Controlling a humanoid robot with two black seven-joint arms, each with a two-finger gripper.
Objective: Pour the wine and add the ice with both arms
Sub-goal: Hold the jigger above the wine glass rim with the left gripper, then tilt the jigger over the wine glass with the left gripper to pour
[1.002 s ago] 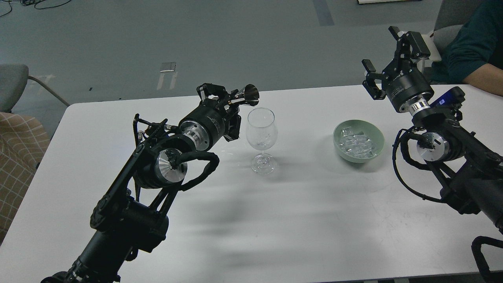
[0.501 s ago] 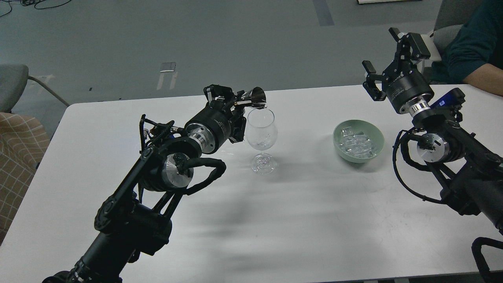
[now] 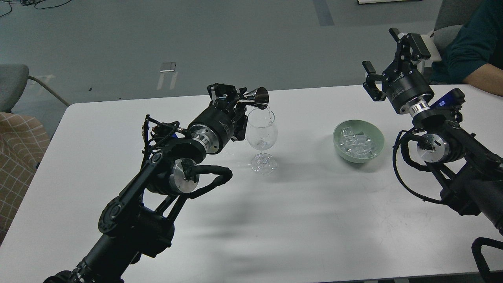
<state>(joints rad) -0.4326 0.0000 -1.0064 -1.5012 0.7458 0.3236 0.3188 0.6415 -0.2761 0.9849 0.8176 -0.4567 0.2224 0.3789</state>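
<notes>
A clear stemmed glass (image 3: 261, 135) stands upright mid-table. My left gripper (image 3: 232, 96) is shut on a small steel measuring cup (image 3: 257, 97), tipped on its side with its mouth over the glass's rim. A pale green bowl (image 3: 367, 127) to the right holds a heap of clear ice cubes (image 3: 355, 144). My right gripper (image 3: 387, 53) is open and empty, raised above and behind the bowl's right side.
The white table (image 3: 275, 220) spreads towards me in front of the glass and bowl. A person's teal-sleeved arm (image 3: 471, 59) rests at the table's far right corner. A blue-black object (image 3: 448, 100) is mounted on my right arm. A chair (image 3: 15, 129) stands at left.
My left arm has moved slightly right, bringing the steel cup a little further over the glass's rim and tipping it slightly more. My right arm has barely moved.
</notes>
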